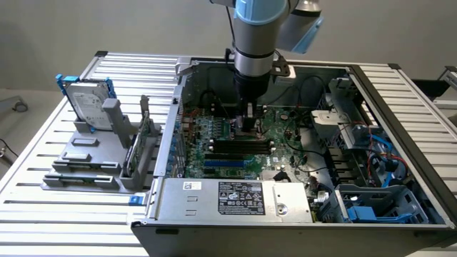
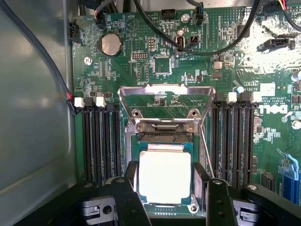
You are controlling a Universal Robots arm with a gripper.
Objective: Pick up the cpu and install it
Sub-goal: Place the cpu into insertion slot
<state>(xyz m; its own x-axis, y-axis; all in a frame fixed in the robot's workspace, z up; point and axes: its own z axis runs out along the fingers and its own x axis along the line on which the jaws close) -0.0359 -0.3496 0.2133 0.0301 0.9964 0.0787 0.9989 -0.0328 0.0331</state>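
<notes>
Inside the open case (image 1: 371, 80), memory slots (image 2: 101, 141) are crowding the socket (image 2: 164, 134) on both sides. Your gripper (image 2: 167, 190) is pinching the cpu (image 2: 164, 165) at two edges; the board (image 2: 160, 66) is showing you DELL.

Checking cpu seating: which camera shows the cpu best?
Wrist view: the cpu is held just over the socket, its silver top in full view, the metal clamp frame raised. In the exterior view the gripper stands over that spot on the green board and hides it.
</notes>
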